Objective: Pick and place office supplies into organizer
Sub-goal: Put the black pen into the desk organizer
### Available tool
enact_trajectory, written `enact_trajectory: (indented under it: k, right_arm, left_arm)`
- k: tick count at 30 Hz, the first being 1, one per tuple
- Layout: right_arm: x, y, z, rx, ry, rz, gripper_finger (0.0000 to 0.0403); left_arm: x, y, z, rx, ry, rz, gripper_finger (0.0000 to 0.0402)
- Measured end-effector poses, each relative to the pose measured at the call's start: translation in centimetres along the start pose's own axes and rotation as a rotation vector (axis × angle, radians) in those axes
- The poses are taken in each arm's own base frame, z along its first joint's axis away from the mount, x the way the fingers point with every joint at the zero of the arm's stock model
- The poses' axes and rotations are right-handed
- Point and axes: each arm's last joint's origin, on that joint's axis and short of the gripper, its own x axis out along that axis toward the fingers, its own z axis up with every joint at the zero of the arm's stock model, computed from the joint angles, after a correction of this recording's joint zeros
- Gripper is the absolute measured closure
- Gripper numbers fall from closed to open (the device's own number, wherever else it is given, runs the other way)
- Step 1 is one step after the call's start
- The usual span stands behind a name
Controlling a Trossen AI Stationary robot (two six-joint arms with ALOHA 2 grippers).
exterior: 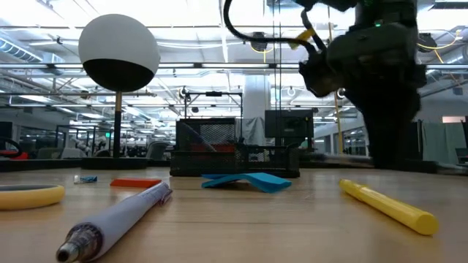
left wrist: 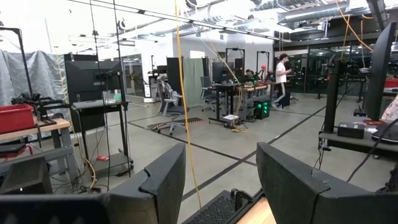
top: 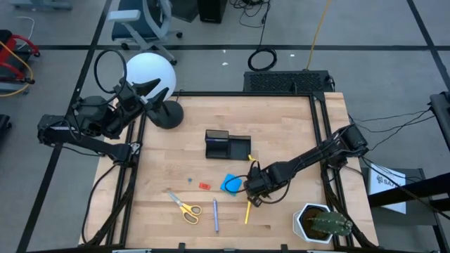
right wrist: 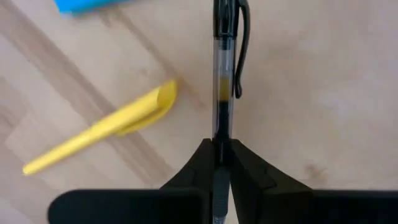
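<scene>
My right gripper (top: 252,188) hangs over the table's middle, beside the blue square pad (top: 230,184), shut on a clear-barrelled black pen (right wrist: 222,74). The yellow pen (top: 247,211) lies just nearer, flat on the wood. The yellow-handled scissors (top: 184,205), the blue-and-silver pen (top: 215,215), the red piece (top: 204,185) and the blue pin (top: 190,179) lie toward the near left. The black organizer (top: 226,145) stands at the table's centre. My left gripper (left wrist: 221,180) waits open, raised off the far left corner by the lamp. My right gripper pinches the black pen's barrel (right wrist: 221,127) between its two fingers (right wrist: 193,168), coming from above and pointing down. The pen sticks out past the fingertips, clip end (right wrist: 239,50) away from them. Whether that end touches the table, I cannot tell.
A lamp with a white globe (top: 149,74) and a round black base (top: 166,114) stands at the far left. A white potted cactus (top: 323,223) sits at the near right corner. Bare wood lies between the organizer and the right edge.
</scene>
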Motion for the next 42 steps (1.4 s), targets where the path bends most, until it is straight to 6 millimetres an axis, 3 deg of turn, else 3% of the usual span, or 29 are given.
enact_trajectory:
  k: [11,24,35,42]
  right_arm:
    - [-3.1,0.5,1.7,-0.11,-0.369,0.06,0.0383]
    - [-3.9,0.6,5.8,-0.262,-0.708,0.105,0.0384]
    - [-2.1,-2.6,9.2,-0.304,-1.004,0.187,0.0384]
    - [-2.1,-5.2,10.7,-0.33,-1.213,0.25,0.0384]
  left_arm:
    - [0.0,0.0,0.0,0.0,0.0,0.0,0.0201]
    - [0.0,0.0,0.0,0.0,0.0,0.0,0.0201]
    - [0.0,0.0,0.0,0.0,0.0,0.0,0.0201]
    - [0.0,0.0,0.0,0.0,0.0,0.0,0.0201]
